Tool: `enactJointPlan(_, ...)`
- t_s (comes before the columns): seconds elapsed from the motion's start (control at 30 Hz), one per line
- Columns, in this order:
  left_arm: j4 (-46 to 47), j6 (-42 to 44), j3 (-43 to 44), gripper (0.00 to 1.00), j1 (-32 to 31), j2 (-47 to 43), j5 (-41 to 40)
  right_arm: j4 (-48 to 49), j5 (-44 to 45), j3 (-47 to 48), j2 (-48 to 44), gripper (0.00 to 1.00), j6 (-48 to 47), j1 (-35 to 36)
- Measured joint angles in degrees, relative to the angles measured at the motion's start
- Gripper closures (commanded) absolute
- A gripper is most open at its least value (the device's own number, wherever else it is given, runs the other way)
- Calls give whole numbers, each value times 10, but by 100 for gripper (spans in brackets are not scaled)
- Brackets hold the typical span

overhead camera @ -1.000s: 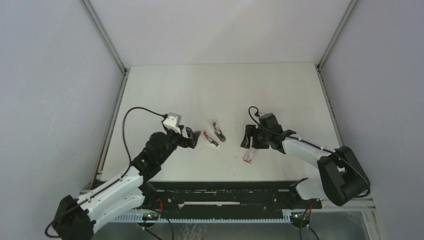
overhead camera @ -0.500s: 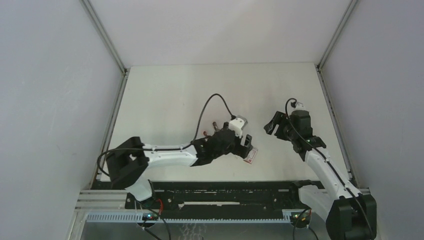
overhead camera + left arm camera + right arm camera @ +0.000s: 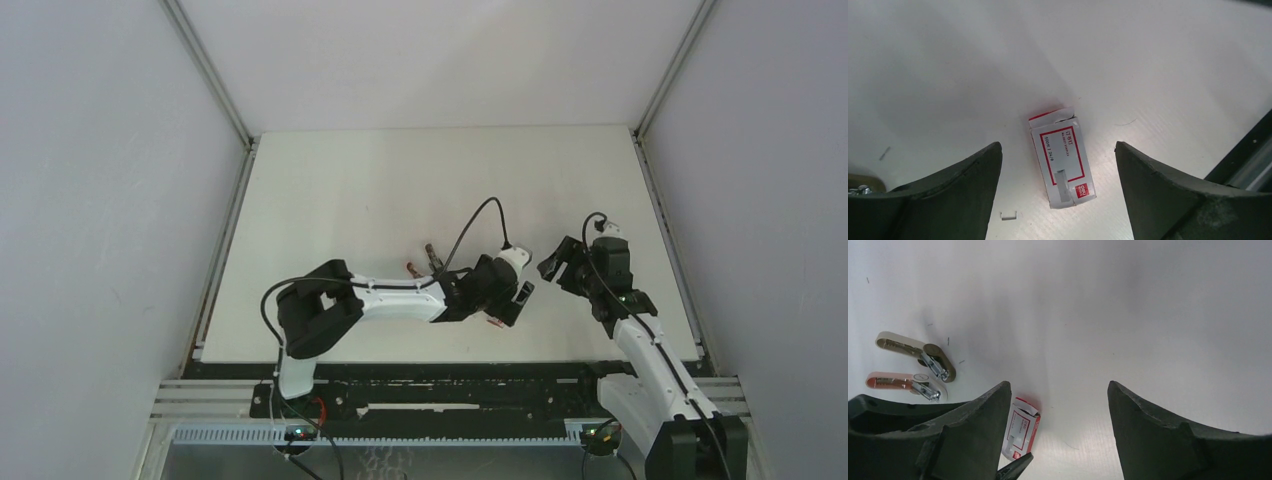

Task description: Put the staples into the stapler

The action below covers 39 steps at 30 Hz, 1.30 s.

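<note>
The pink-red stapler (image 3: pixel 900 382) lies on the white table at the left of the right wrist view; from above, the stapler (image 3: pixel 412 267) shows just behind my left forearm. The staples are in view. My left gripper (image 3: pixel 1057 146) is open and hovers over a white-and-red labelled box (image 3: pixel 1062 162), which lies flat between its fingers without touching them. From above, the left gripper (image 3: pixel 518 300) reaches across to the right of centre. My right gripper (image 3: pixel 1058 385) is open and empty, off to the right of the box (image 3: pixel 1020 432).
A second, beige stapler-like piece (image 3: pixel 913 351) lies beside the pink one. A tiny bent bit of wire (image 3: pixel 1008 216) rests near the box. The right gripper (image 3: pixel 560 262) hangs close to the left one. The table's front rail (image 3: pixel 450 375) runs just below the box.
My left arm swung right, from beside the stapler to above the labelled box. My right arm drew back to the right, away from the box.
</note>
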Motion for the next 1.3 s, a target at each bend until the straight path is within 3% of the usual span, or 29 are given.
enactJointPlan(0.27, -35, 2, 23, 37, -9, 35, 9, 0, 0, -14, 0, 32, 37, -33)
enactJointPlan(0.6, -31, 40, 0, 55, -12, 31, 15, 10, -84, -21, 28, 37, 42, -41)
enactJointPlan(0.8, 25, 96, -101, 55, -12, -32, 60, 17, -163, -23, 82, 44, 36, -2)
enactJointPlan(1.0, 46, 140, -187, 48, -12, -99, 99, 33, -210, -46, 115, 53, 44, 71)
enactJointPlan(1.17, 48, 160, -207, 45, -12, -115, 123, 58, -231, -61, 152, 62, 65, 135)
enactJointPlan(1.3, 50, 170, -209, 48, -12, -115, 129, 89, -241, -61, 185, 67, 80, 153)
